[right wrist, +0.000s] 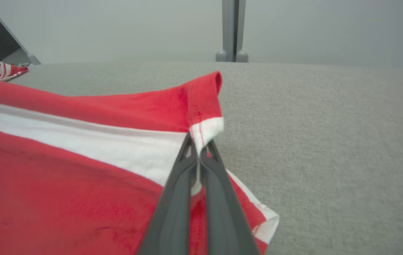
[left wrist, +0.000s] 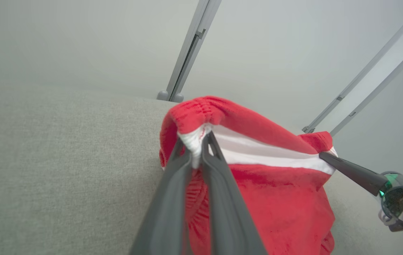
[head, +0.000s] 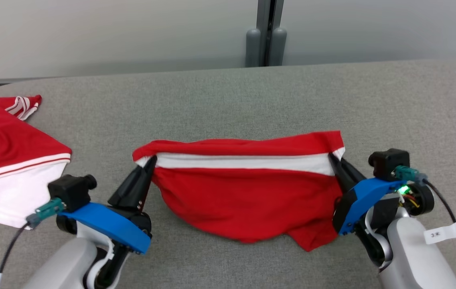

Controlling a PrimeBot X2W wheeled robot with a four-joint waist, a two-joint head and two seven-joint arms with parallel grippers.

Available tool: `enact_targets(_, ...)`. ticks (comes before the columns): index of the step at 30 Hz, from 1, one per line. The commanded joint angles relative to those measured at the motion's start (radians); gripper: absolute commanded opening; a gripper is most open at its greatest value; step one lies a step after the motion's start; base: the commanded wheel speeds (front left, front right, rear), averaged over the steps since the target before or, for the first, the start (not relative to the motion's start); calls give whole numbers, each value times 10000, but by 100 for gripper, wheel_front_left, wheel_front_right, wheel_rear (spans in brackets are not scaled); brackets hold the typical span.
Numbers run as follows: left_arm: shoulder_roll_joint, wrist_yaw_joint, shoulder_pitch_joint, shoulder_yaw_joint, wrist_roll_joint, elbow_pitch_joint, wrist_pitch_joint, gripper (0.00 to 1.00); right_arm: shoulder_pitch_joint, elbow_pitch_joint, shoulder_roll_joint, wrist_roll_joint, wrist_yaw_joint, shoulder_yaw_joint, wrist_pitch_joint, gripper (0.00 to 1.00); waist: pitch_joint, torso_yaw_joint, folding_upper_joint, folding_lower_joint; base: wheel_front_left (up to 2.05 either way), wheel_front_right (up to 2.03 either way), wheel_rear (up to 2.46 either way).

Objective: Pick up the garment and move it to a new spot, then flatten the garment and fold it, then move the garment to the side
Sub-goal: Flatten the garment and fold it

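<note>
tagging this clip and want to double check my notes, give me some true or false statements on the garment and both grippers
1. The left gripper pinches the left end of the white band on the garment. True.
2. The right gripper hangs open above the cloth. False: it is shut on the garment's right end.
3. A second garment, red and white, lies at the left edge of the table. True.
4. The held garment is folded into a neat square. False: it is stretched between the two grippers, and its lower part sags, rumpled, onto the table.
</note>
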Motion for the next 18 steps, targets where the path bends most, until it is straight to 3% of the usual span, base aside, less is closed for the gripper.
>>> enact_targets(1, 220, -8, -155, 154, 131, -284, -88, 0, 24, -255, -38, 97, 1, -60, -10, 0, -160, -63, -1, 0, 0, 0, 0)
enact_targets(4, 622, 120, -246, 388, 433, -1338, -152, 0, 75, -1154, -41, 358, 1, -160, 118, 0, -470, -123, -1, 0, 0, 0, 0)
enact_targets(9, 1618, 724, -529, 730, 1037, -3605, 138, 0, 127, -3296, -44, 454, 1, -452, 540, 0, -975, -269, -1, 0, 0, 0, 0)
enact_targets(14, 2434, 1356, -1225, 1134, 1356, -5888, 976, 0, 44, -5497, -157, 472, 1, -645, 1234, 0, -1320, -407, -1, 0, 0, 0, 0)
enact_targets(18, 2827, 1621, -1958, 1358, 1430, -6887, 1762, 0, -47, -6879, -142, 518, 1, -768, 1806, 0, -1377, -505, -1, 0, 0, 0, 0)
